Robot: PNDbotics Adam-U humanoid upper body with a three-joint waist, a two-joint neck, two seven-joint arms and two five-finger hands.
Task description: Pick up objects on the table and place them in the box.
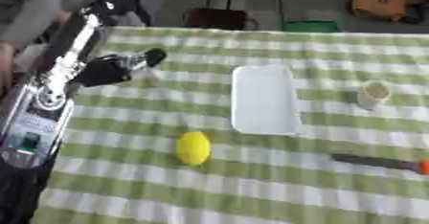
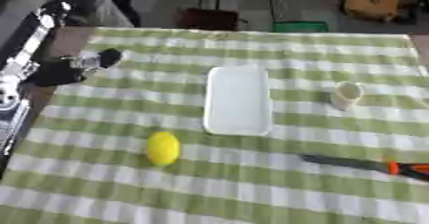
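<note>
The left hand [image 1: 113, 67] hangs over the table's [image 1: 251, 189] left side; I cannot tell if its fingers are open. A yellow lemon [image 1: 193, 148] lies near the white box [image 1: 264, 99]. A small cup [image 1: 374, 94] and knife [image 1: 381, 162] sit farther right.

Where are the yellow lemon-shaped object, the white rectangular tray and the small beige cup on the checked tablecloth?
Yellow lemon-shaped object [image 1: 193, 148], left eye view, middle of its rounded body.
White rectangular tray [image 1: 264, 99], left eye view, bare flat bottom at its centre.
Small beige cup [image 2: 345, 95], right eye view, side wall just below the rim.
</note>
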